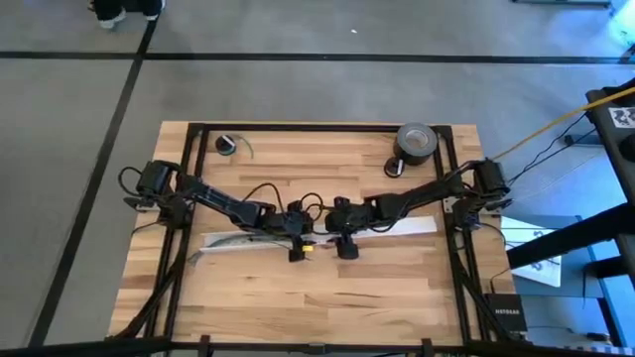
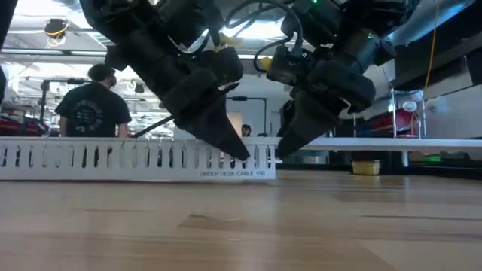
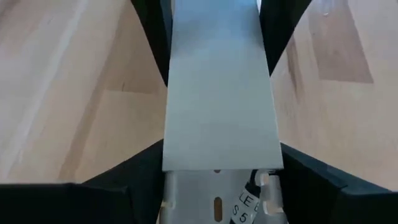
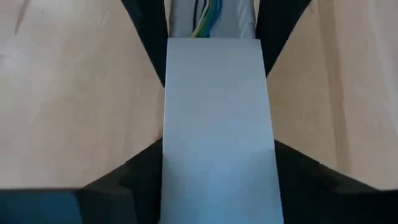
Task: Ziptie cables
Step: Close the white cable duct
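Observation:
A long white slotted cable channel (image 1: 238, 241) lies flat across the middle of the table, with a flat white cover strip (image 3: 217, 93) on top of it. Thin yellow, green and blue cables (image 4: 205, 17) lie inside the channel where the cover ends. My left gripper (image 1: 298, 246) and my right gripper (image 1: 345, 241) meet at the table's centre, close side by side. Each points down with its fingers on either side of the cover. The ziptie is out of view. My left gripper has the cover strip's two long edges (image 3: 166, 74) between its two fingers (image 3: 149, 37), coming from above and slanting, across the strip. The strip lies on the channel. My right gripper holds the cover's long edges (image 4: 166, 68) the same way between its fingers (image 4: 146, 31), slanting down from the right side.
A roll of black tape (image 1: 417, 141) stands at the far right of the table, and a small dark ring with a green wire (image 1: 228, 146) at the far left. Black frame rails (image 1: 451, 198) run along the table's sides. A person (image 2: 90, 109) stands in the room behind.

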You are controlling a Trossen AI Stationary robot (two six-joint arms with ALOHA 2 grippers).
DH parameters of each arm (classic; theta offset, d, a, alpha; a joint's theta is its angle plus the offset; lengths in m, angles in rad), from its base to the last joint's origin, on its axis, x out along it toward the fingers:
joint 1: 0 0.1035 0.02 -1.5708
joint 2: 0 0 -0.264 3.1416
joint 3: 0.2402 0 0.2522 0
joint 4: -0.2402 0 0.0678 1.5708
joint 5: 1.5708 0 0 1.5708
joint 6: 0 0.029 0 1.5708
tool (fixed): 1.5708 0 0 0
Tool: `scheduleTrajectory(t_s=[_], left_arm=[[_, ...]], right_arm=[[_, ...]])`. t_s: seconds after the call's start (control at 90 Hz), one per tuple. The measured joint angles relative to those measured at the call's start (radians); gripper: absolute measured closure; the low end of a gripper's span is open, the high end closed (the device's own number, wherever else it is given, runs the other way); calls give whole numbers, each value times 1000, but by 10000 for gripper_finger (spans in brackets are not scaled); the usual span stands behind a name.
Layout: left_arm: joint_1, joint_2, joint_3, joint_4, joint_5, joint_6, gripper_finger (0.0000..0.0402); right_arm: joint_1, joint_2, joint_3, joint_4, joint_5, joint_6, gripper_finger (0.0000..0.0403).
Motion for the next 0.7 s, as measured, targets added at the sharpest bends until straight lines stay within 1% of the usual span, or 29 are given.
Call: scheduleTrajectory(t_s=[0.1,0.178,0.3,0.7], left_arm=[[0,0,-1,-8,1,0,161],[-1,1,-2,-12,4,1,161],[-1,2,-2,-15,7,2,161],[-5,2,-1,-15,3,2,161]], right_arm=[[0,16,0,30,-2,15,187],[0,42,1,67,-22,33,187],[0,84,35,87,-36,31,185],[-1,97,79,47,-45,18,180]])
